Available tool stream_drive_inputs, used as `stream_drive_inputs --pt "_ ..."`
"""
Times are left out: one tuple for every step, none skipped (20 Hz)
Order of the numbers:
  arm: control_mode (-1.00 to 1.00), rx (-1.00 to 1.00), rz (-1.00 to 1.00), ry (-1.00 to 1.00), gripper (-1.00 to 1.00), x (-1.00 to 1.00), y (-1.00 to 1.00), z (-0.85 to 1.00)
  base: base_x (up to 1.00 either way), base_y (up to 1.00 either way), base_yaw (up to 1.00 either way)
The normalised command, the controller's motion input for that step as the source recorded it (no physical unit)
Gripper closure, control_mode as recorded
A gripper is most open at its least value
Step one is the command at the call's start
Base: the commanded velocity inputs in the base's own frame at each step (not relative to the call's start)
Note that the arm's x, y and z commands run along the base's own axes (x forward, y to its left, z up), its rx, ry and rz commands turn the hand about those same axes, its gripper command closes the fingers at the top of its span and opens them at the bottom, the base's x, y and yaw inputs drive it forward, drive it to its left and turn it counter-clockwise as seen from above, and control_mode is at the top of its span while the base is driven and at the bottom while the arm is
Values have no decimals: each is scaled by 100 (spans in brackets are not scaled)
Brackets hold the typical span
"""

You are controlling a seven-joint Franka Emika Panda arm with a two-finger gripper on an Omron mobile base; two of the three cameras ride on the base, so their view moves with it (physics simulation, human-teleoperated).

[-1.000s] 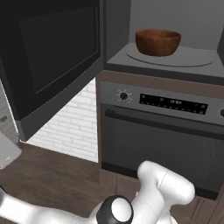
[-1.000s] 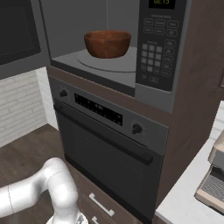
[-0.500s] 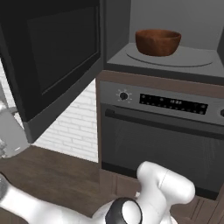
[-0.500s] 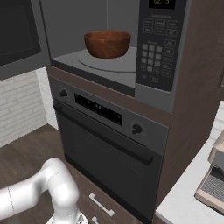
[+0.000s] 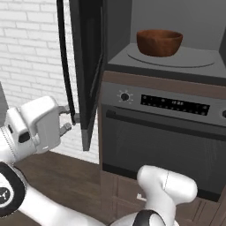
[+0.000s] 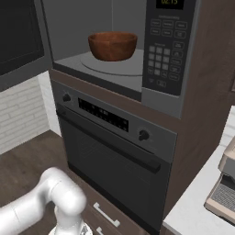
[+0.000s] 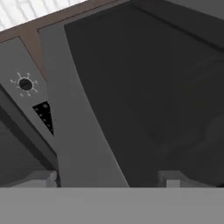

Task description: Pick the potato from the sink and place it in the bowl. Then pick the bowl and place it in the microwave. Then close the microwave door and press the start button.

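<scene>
— since a second back, had the microwave door [image 5: 86,66] swung?
— yes, it stood nearly edge-on, and the gripper [image 5: 68,119] had come up against its lower outer edge; whether clenched or released, i couldn't tell.
— and the bowl [image 6: 112,45]?
— it sat mid-turntable inside the microwave [image 6: 82,27], above the oven [image 6: 114,151].

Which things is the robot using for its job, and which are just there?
For the job:
bowl
microwave
microwave door
gripper

Just there:
oven
coffee machine
brick wall
</scene>
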Motion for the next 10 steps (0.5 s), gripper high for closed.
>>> stream_drive_inputs --pt "-100 11 -3 0 -100 0 -87 5 0 0 0" --pt "-100 11 -1 0 -100 0 -93 4 0 0 0" --pt "-100 11 0 0 -100 0 -94 6 0 0 0" --pt "-100 10 0 2 -100 0 -94 3 0 0 0" --pt "-100 8 -1 5 -100 0 -92 0 0 0 0" --pt "-100 7 -1 8 -100 0 -87 0 0 0 0" --pt "-100 7 -1 7 -100 7 -95 0 0 0 0" --pt "-100 6 -1 7 -100 8 -90 0 0 0 0" --pt "-100 7 -1 8 -100 13 -96 0 0 0 0" --pt "-100 6 -1 9 -100 12 -96 1 0 0 0"
